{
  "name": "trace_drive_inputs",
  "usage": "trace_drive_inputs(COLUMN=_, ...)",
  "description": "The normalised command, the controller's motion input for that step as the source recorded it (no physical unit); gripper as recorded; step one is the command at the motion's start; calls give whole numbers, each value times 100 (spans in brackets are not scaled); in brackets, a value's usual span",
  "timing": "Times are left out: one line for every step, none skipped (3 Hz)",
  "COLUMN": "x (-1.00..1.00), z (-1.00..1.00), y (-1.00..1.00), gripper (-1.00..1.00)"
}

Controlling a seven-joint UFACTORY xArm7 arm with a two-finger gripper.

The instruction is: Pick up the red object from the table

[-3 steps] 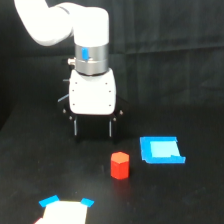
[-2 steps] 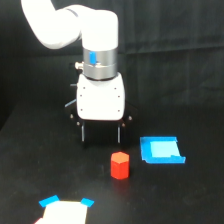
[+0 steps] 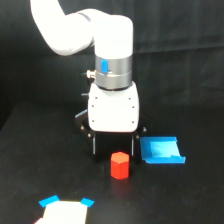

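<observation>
The red object (image 3: 119,165) is a small red-orange hexagonal block standing upright on the black cloth table (image 3: 190,200), near the middle front of the exterior view. My gripper (image 3: 113,148) hangs from the white arm just behind and above the block. Its two dark fingers (image 3: 93,145) stand apart, open and empty, and the block shows between and in front of them. I cannot tell whether the fingers touch the block.
A flat blue piece (image 3: 161,150) lies on the cloth just to the exterior view's right of the block and close to the right finger. A white piece with blue corners (image 3: 64,210) lies at the front, left of centre.
The arm and gripper have moved toward the exterior view's right and nearer the block, so the open fingers now stand right behind it. The block and the blue piece have not moved.
</observation>
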Motion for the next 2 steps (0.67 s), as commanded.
trace_drive_inputs(x=25, z=-46, y=-63, gripper=100)
trace_drive_inputs(x=24, z=-86, y=-6, gripper=39)
